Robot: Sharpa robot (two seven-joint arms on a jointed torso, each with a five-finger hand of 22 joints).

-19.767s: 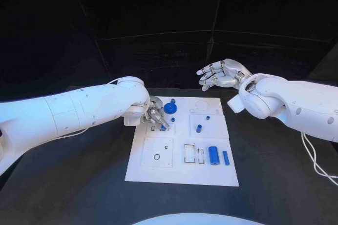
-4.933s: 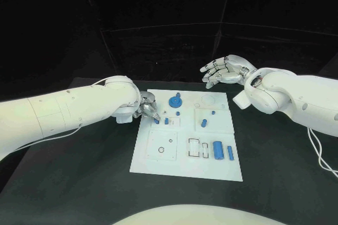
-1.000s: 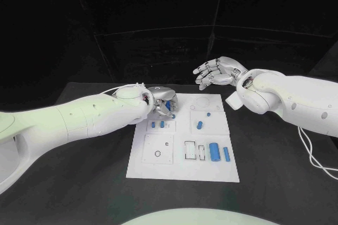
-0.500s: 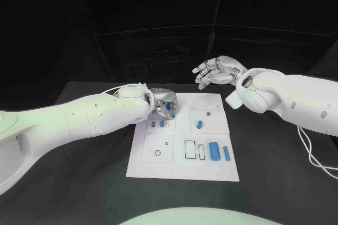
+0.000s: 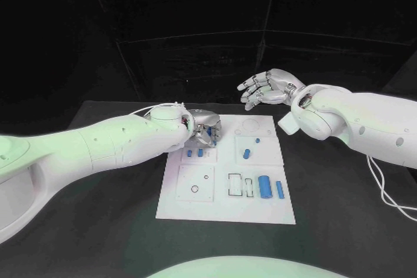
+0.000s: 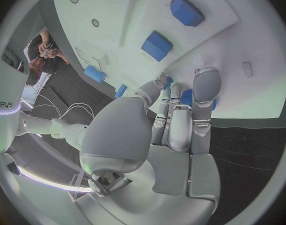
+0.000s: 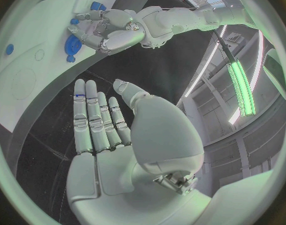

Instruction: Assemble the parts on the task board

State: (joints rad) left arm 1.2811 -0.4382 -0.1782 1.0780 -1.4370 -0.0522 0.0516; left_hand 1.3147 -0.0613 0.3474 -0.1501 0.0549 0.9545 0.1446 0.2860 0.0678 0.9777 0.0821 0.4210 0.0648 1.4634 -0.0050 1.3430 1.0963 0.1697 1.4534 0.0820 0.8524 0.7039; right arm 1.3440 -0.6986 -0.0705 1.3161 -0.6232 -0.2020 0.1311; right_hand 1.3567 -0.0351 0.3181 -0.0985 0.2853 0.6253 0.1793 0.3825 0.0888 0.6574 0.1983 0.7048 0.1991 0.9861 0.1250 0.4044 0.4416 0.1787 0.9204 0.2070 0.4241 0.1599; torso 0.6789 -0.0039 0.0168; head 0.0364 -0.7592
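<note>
The white task board lies in the middle of the black table. My left hand is down on the board's far left part, and its fingers close around a small blue part beside the blue gear, also seen in the right wrist view as blue gear. Two small blue parts stand just nearer than that hand. An oblong blue part lies mid-board, and a thick blue cylinder with a thin one lies at the near right. My right hand hangs above the far edge, fingers spread, holding nothing.
Two black-outlined rectangular slots sit left of the thick cylinder. Two small round holes mark the near left field. A faint round recess lies at the board's far right. Bare black table surrounds the board.
Five seconds ago my left hand was at the small parts; it has since gone to a small part beside the gear farther back. Over the last second it has hardly moved. The right hand is still.
</note>
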